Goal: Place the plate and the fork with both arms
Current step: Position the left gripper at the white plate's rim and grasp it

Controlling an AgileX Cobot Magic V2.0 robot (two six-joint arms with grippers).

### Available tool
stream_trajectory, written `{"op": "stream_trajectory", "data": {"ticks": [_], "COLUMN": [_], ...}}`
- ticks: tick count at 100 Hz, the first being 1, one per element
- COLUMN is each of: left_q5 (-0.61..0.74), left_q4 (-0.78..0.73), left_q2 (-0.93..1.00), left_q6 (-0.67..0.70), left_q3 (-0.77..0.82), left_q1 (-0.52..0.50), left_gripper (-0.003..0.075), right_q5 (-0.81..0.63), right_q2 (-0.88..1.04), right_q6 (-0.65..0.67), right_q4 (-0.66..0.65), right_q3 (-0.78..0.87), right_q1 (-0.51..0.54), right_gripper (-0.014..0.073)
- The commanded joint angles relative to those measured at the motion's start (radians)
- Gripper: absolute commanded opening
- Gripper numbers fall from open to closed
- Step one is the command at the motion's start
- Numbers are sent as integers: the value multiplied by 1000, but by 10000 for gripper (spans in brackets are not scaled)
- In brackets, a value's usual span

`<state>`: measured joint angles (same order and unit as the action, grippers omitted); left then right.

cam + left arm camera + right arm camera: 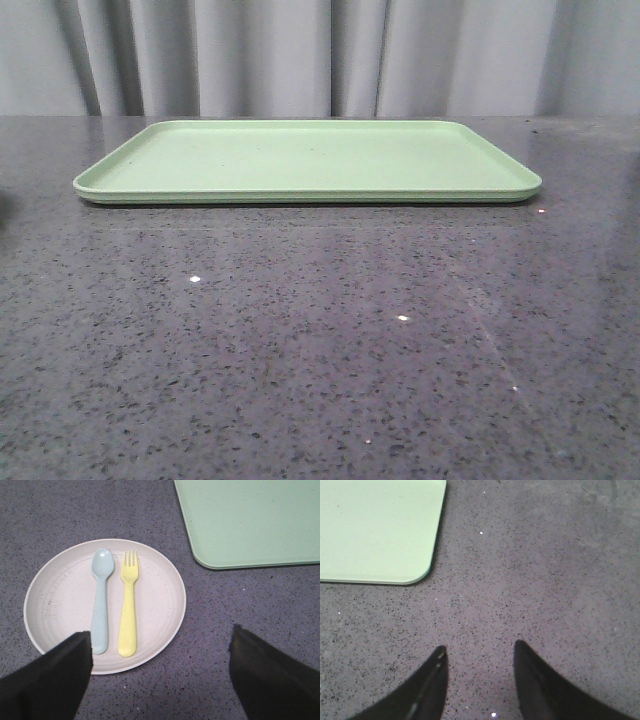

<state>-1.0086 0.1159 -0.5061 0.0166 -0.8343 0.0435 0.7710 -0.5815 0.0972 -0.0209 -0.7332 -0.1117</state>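
The off-white plate (60, 595) lies on the grey speckled table in the left wrist view. The yellow fork (128, 605) lies on it, next to a pale blue spoon (100, 600). My left gripper (161, 632) is open wide and empty, above the table beside the plate's rim, with one finger over the plate's edge. My right gripper (479, 649) is open and empty over bare table, apart from the tray corner. Plate, fork and both grippers are out of the front view.
A large light green tray (310, 160) lies flat at the back of the table, empty. Its corner shows in the left wrist view (250, 520) and in the right wrist view (375, 530). A grey curtain hangs behind.
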Motion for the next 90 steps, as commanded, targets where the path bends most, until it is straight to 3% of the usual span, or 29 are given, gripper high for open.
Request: {"op": "stream_trajectory", "data": {"ticks": [1,32,49,59,90], "left_q5": [76,130,222,229,330], "left_q4": [3,20,-107,-185,-232], "left_q2": [-13,-13,-33,-85,-319], "left_q6": [9,10,34,79,83], "left_q3": [-35,-35,-35,-35,-35], "left_q1": [8,8,8,8,-37], "left_gripper": [598,596,596,596,596], "right_q5": [-84,-93,-104,-113,-130], "right_q2": [-10,-10,-10,-10,-10], "right_q6": [-4,-4,-4,-4,-4], "right_q4": [-5,-5,-5,-5,-5], "right_q3": [-35,-35,-35,-35,-35], "right_q1": [-2,-2,-2,-2,-2], "right_gripper": [468,474,474,474,474]}}
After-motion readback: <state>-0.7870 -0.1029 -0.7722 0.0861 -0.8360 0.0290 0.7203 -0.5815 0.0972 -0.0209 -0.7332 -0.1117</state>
